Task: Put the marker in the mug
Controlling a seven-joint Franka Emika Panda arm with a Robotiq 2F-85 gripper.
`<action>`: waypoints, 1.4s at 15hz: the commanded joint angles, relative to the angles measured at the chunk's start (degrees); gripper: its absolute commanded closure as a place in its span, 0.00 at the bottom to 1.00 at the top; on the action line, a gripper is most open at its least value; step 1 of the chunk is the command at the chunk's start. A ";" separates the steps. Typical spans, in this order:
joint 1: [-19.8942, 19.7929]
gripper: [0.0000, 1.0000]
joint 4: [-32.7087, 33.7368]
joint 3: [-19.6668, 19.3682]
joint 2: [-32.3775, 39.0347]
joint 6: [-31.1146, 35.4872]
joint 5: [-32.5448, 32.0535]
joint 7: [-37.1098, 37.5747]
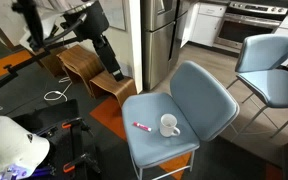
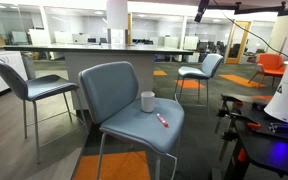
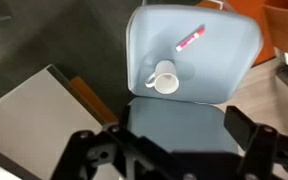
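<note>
In an exterior view, the short red-pink marker (image 1: 142, 126) lies flat on the blue-grey chair seat (image 1: 152, 148), just beside the small white mug (image 1: 169, 125) and not touching it. In an exterior view, the mug (image 2: 147, 101) stands upright near the backrest, with the marker (image 2: 163, 119) lying apart from it toward the seat's (image 2: 132, 126) front edge. In the wrist view, your gripper (image 3: 169, 150) hangs above the seat (image 3: 229, 75) with its fingers spread wide and holding nothing, while the marker (image 3: 190, 38), one end paler, lies beyond the round-mouthed mug (image 3: 164, 78).
</note>
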 commanded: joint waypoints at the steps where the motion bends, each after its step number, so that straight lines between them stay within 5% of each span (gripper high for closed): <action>1: 0.08 0.00 0.10 -0.05 0.02 -0.13 -0.03 0.05; 9: 0.08 0.00 0.10 -0.05 0.02 -0.13 -0.03 0.05; 14: 0.76 0.00 0.73 1.44 6.01 1.04 1.62 3.93; 21: 0.66 0.00 0.62 6.37 23.60 11.72 5.02 23.95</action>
